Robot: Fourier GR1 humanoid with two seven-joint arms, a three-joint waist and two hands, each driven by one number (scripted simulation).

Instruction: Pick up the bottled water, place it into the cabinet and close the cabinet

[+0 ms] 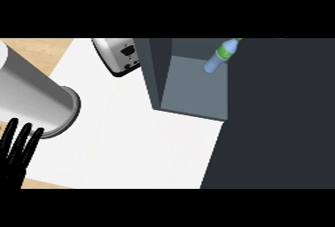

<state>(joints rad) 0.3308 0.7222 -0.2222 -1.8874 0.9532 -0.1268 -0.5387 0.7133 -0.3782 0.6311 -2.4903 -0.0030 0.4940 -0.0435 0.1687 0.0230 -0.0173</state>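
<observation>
Item, left hand (pixel 18 148): we find it resting at the view's lower left, fingers straight and up, holding nothing. Right hand: not seen. Item, steel cylinder (pixel 33 97): just above the left hand, standing on the white worktop (pixel 131 146). Item, toaster (pixel 119 55): left of the cabinet (pixel 196 95). Item, bottled water (pixel 221 56): tilted inside the cabinet, at its back. Item, dark door (pixel 274 124): standing open at the cabinet's right. Risk, as we judge it: a hasty swing shut may jolt and topple the leaning bottle.

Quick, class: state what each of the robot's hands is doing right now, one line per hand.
Left hand: open, fingers straight and pointing up, resting at the view's lower left, holding nothing.
Right hand: not in view.
</observation>
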